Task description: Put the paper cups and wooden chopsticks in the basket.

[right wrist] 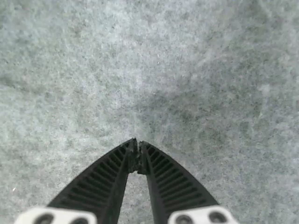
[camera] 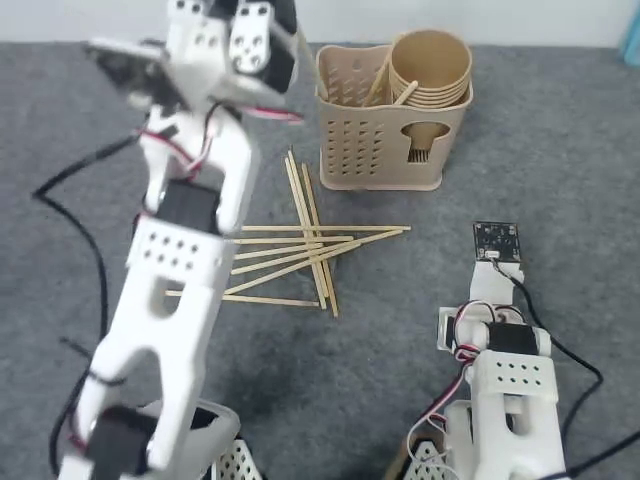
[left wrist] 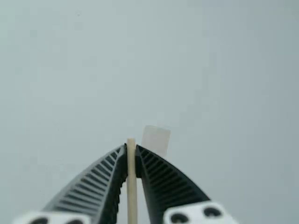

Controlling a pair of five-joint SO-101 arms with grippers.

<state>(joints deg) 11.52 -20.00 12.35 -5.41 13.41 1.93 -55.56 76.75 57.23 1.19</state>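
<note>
The raised left gripper (left wrist: pixel 131 149) is clamped on one wooden chopstick (left wrist: pixel 132 191), with loose chopsticks (camera: pixel 300 250) on the table (camera: pixel 570 170) below it and the basket (camera: pixel 370 150) holding paper cups (camera: pixel 432 62) near it, while the right gripper (right wrist: pixel 138 154) is pressed together, empty, well apart from the basket.

Cannot follow the full length of the chopstick (left wrist: pixel 131 186) clamped in the left gripper (left wrist: pixel 131 148): cut off by the wrist picture's edge. In the high view, loses the ends of several loose chopsticks (camera: pixel 300 250) beneath the left arm (camera: pixel 185 230), itself blurred near its wrist and cropped at the upper edge. Cannot count the paper cups (camera: pixel 430 62) nested in the basket (camera: pixel 372 150); lower parts hidden behind its wall. Cannot identify the teal scrap (camera: pixel 633 42) cropped at the far right corner
</note>
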